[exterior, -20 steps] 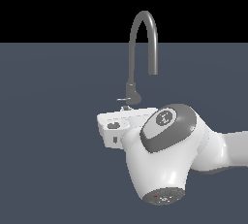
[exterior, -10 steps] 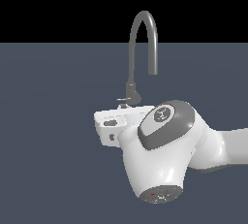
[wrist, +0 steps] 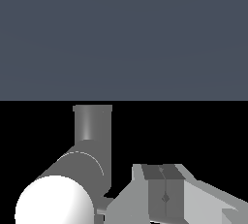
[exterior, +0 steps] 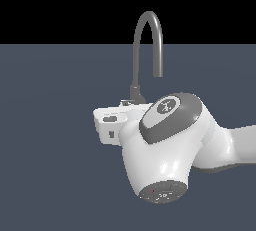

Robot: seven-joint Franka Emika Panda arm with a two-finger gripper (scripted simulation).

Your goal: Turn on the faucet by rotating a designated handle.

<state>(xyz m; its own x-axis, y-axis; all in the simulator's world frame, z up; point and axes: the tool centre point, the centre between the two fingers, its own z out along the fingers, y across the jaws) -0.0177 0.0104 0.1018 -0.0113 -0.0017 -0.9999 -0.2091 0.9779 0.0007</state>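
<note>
The faucet (exterior: pixel 148 50) stands behind the arm (exterior: pixel 170 145), its arched spout rising above and its base hidden by the white hand. The gripper (wrist: pixel 162 189) sits beside the faucet's lower tube (wrist: pixel 92 126), fingers pressed together. The handle cannot be made out.

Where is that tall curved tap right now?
In the exterior view the faucet stands just above centre, rising directly behind the robot's white arm, which hides its base.

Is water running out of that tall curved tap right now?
Cannot tell for certain, but no water shows below the faucet spout, and the arm hides its base in the exterior view.
</note>
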